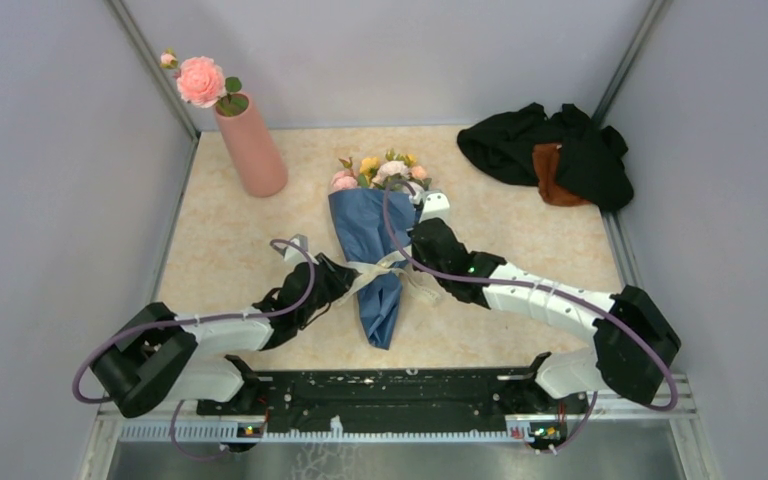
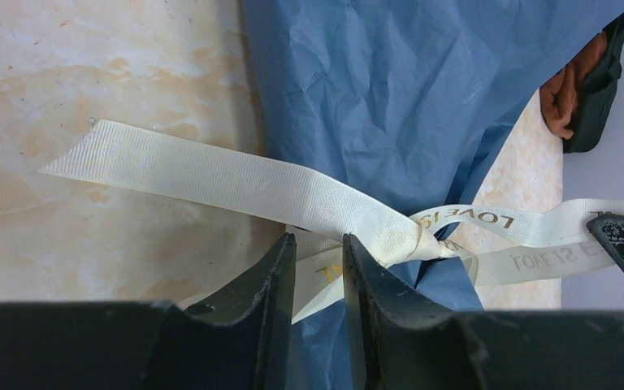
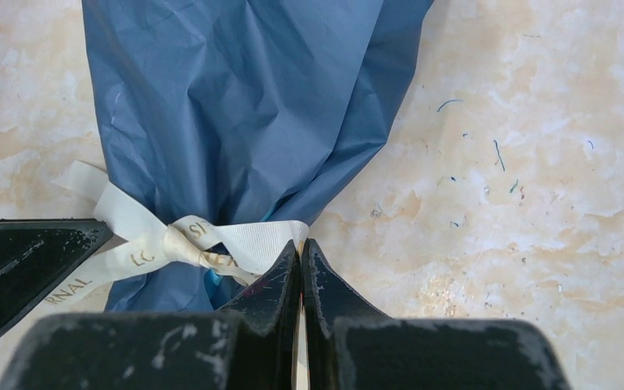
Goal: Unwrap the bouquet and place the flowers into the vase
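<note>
while the right gripper [image 3: 301, 245] clamps one cream ribbon [image 3: 248, 240] tail to anchor the bouquet [image 1: 372, 250], the left gripper [image 2: 318, 241] flanks another; whether it pinches yet is unclear.

Our left arm [image 1: 220, 340] and right arm [image 1: 550, 298] wear white shells, black joints and purple cables [image 1: 311, 272]; the fingers [image 3: 345, 313] of the right end effector [image 3: 301, 248] are scuffed black.

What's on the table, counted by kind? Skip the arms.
Bouquet in blue paper, tied with ribbon: 1
Vase: 1
Large pink rose standing in the vase: 1
Cloth heap, black and brown: 1
Total: 4
</note>
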{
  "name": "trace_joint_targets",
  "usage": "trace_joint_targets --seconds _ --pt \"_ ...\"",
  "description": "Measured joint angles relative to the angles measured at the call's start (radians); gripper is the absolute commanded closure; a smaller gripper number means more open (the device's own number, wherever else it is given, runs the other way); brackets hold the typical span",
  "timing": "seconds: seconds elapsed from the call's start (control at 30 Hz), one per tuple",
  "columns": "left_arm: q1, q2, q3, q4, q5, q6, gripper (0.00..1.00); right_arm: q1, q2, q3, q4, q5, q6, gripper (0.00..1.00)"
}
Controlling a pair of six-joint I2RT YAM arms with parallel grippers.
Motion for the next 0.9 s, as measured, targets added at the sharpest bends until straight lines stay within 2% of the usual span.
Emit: trace_joint_targets --seconds 0.47,0.63,0.8,0.9 --pt "0.000 0.058 0.005 0.069 -0.032 0.000 0.68 0.000 -0.012 -0.013 -0.021 0.006 -0.015 1.00" --pt "0.000 0.095 0.011 0.095 -0.033 -0.004 0.73 0.000 -0.012 -0.013 -0.021 0.011 -0.019 1.00" --pt "0.000 0.121 0.029 0.102 -0.037 -0.010 0.73 -0.001 -0.012 -0.021 -0.019 0.011 -0.023 1.00" --pt "0.000 0.124 0.053 0.100 -0.036 -0.008 0.79 -0.002 -0.012 -0.037 -0.021 0.011 -0.023 1.00"
